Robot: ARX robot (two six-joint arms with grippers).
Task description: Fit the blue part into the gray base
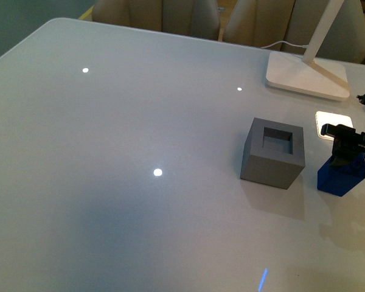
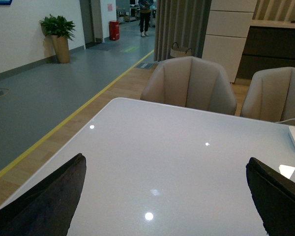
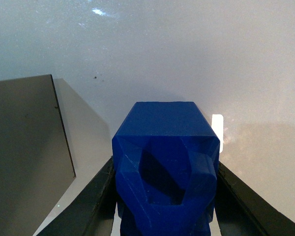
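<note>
The gray base (image 1: 272, 152) is a matte gray cube with a square hole in its top, standing on the white table (image 1: 109, 152) at the right. The blue part (image 1: 341, 175) rests on the table just right of it, apart from it. My right gripper (image 1: 348, 153) is closing on the blue part from above. In the right wrist view the blue part (image 3: 165, 167) fills the space between the black fingers (image 3: 96, 201), and the gray base (image 3: 24, 157) shows beside it. My left gripper (image 2: 164, 196) is open and empty above the table; it is not in the front view.
A white lamp foot (image 1: 307, 74) with its slanted stem and cable stands behind the gray base at the back right. A bright patch of lamp light (image 1: 333, 121) lies on the table. Beige chairs (image 2: 189, 86) stand beyond the far table edge.
</note>
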